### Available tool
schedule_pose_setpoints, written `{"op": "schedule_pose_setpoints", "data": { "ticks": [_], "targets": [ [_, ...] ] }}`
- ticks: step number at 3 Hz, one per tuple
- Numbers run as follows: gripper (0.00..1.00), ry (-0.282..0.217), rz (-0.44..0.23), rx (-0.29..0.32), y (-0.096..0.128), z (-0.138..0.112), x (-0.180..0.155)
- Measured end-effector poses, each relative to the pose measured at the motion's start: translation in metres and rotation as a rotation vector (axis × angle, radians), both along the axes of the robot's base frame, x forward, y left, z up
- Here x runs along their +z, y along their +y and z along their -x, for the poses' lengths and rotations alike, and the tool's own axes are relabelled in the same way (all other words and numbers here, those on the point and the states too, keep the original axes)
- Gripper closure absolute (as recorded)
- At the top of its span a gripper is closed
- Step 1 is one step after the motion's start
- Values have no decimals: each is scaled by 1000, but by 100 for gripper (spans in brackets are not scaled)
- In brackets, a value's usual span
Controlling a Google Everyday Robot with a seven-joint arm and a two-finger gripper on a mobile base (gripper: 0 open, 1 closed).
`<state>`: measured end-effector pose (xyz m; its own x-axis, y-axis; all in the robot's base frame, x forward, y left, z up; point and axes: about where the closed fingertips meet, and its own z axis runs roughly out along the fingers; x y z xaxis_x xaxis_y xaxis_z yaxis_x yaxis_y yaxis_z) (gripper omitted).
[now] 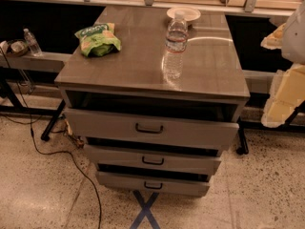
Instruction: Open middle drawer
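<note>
Gripper point(285, 97) hangs right of the cabinet point(209, 66), level with its top; it is open. Middle drawer point(152, 160), second cabinet front down, lies below-left, well apart. Water bottle point(175, 44), snack bag point(97, 39) and plate point(183, 13) sit on the cabinet top.

Robot lab or test space, speckled floor point(38, 190) with blue tape cross point(145, 212), loose cables point(98, 204), robot arm point(286, 89) at right edge

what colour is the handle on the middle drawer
The middle drawer handle is black; camera view. The gripper hangs at the right edge.
</note>
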<state>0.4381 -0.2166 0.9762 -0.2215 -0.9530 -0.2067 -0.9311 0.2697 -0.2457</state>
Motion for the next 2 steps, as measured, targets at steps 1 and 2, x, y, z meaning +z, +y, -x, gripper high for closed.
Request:
{"op": "schedule_pose_setpoints", "data": {
  "ticks": [1,2],
  "targets": [
    [0,0,0,0,0,0,0],
    [0,6,-7,-4,1,0,-20]
  ]
}}
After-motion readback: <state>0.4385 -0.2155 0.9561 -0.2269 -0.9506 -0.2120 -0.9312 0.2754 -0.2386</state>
